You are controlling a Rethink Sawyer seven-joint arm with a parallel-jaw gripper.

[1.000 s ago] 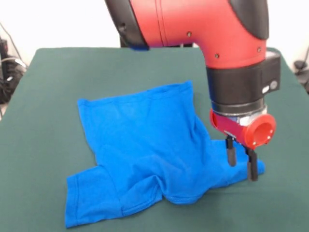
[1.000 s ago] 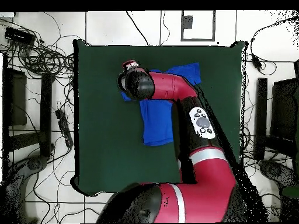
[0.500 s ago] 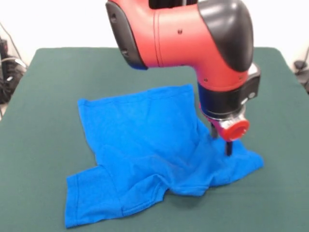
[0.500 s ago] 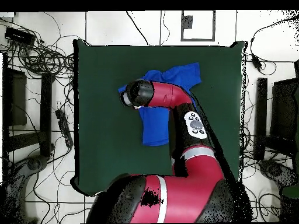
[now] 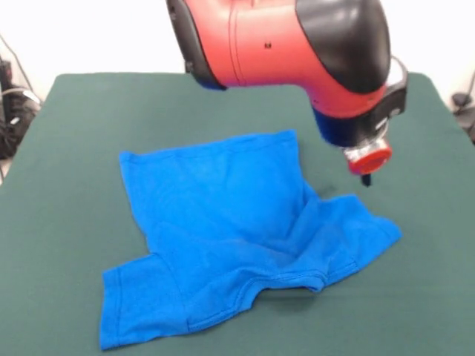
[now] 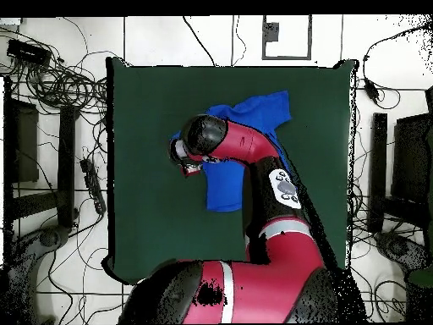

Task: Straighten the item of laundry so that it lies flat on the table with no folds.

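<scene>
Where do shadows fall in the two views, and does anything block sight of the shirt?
Front view: soft even light; a faint shadow under the raised collar fold of the T-shirt and another on the table beside the gripper; the shirt is unobstructed. Overhead view: the arm covers much of the shirt's middle, and the gripper is visible at the arm's end.
</scene>
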